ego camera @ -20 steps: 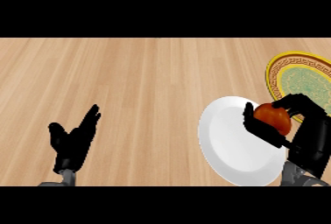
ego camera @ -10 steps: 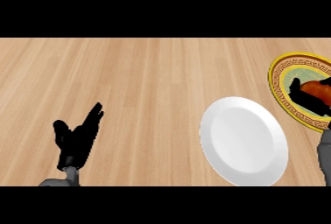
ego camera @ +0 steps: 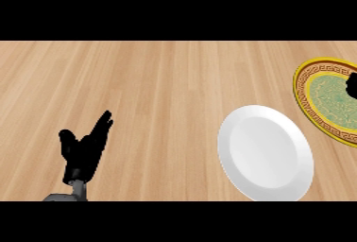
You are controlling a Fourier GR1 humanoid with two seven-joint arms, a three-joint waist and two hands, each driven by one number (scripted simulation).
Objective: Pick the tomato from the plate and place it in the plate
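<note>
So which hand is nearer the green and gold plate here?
Right. A sliver of the right hand shows over the green and gold plate at the right edge; the left hand rests open far off at lower left.

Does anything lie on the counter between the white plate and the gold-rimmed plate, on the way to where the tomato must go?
Nothing visible does. Only a narrow strip of bare counter separates the white plate from the gold-rimmed plate. The tomato shows nowhere; a bit of the right hand shows over the gold-rimmed plate at the view's right edge.
</note>
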